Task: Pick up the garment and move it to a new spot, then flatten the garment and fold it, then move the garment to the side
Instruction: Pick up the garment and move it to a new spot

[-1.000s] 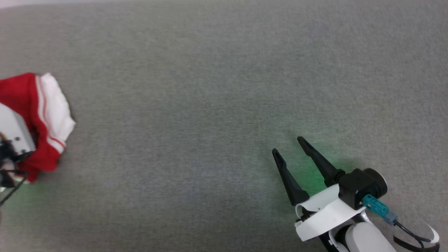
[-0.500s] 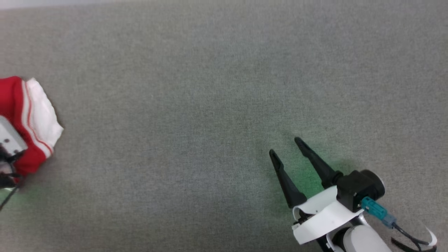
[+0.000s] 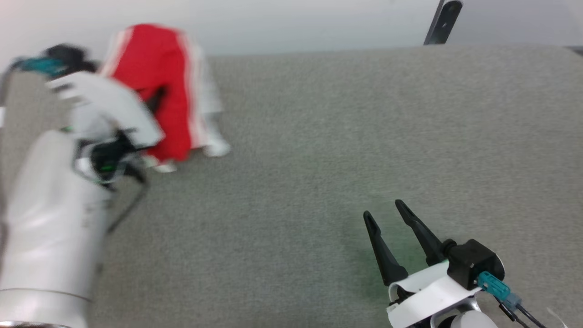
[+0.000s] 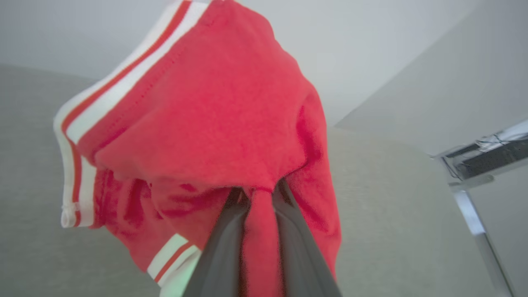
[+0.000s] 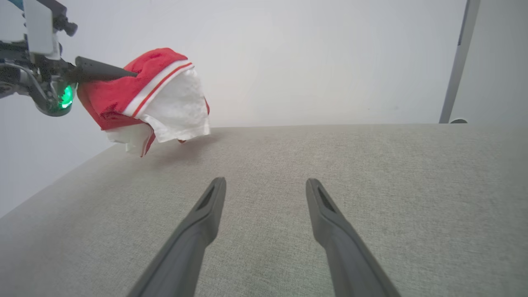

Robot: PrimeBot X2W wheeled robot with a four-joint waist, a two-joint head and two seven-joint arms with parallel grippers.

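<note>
Your left gripper has just shut its jaws on a red fold of the jersey T-shirt and lifted it above the grey surface at far left, so the carry is on, while your right gripper waits near right, jaws apart.

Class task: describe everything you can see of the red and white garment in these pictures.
The garment is soft knit cloth, red with white sleeve panels and red-and-white striped trim. It hangs bunched, a red fold pinched between the fingers of the left gripper, white parts drooping lowest. It seems just clear of the grey fabric surface, with its shadow beneath.
</note>
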